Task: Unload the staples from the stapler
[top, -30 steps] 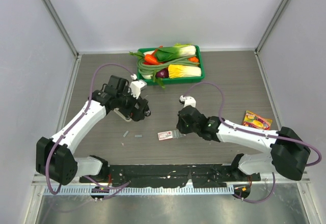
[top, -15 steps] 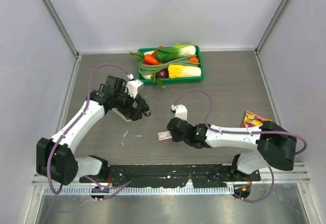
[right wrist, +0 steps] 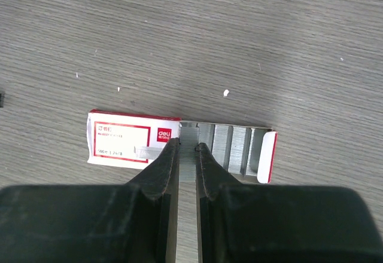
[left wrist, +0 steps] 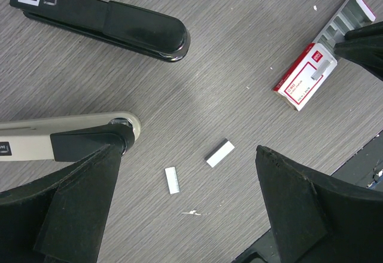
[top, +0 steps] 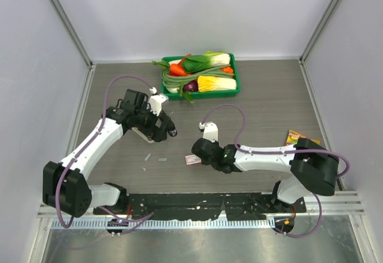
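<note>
In the left wrist view a black stapler [left wrist: 108,21] lies at the top, and a beige stapler with a black part [left wrist: 66,136] lies at the left. Two short staples strips [left wrist: 172,180] [left wrist: 220,153] rest loose on the wood between the wide-apart fingers of my open left gripper [left wrist: 182,215] [top: 163,127], which hovers above them. My right gripper [right wrist: 188,149] [top: 194,154] is shut on a silvery staple strip [right wrist: 189,136] over the drawn-out tray [right wrist: 239,149] of the red-and-white staple box [right wrist: 119,140] [top: 191,159].
A green tray [top: 235,75] of toy vegetables stands at the back. A colourful packet [top: 292,136] lies at the right, partly behind the right arm. A black rail [top: 197,203] runs along the near edge.
My right gripper has come down a little and shifted slightly left, still at the staple box. The left arm has barely shifted.
</note>
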Controlling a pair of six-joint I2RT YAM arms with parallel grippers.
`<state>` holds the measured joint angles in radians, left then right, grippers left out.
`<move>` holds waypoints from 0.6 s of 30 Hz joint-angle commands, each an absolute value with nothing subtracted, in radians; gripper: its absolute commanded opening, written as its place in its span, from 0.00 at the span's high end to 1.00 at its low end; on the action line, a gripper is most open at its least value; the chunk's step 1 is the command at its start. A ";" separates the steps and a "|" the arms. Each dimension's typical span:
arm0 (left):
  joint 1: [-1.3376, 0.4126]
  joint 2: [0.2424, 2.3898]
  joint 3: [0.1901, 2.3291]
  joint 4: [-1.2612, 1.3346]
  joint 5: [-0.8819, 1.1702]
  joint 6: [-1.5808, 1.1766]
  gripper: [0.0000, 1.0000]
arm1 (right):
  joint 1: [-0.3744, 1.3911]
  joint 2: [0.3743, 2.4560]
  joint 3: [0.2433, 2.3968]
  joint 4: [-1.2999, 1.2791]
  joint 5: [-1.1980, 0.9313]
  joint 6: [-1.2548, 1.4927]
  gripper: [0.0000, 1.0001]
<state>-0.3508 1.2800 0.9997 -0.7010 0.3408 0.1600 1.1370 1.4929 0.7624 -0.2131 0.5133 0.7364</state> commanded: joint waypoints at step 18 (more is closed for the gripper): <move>-0.345 1.261 0.994 -0.667 0.348 0.150 0.00 | 1.144 1.522 0.790 -0.181 0.584 0.736 0.99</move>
<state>-0.3508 1.2800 0.9989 -0.6991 0.3408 0.1600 1.1374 1.5158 0.7650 -0.2085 0.5343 0.7338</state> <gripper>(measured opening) 0.996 0.155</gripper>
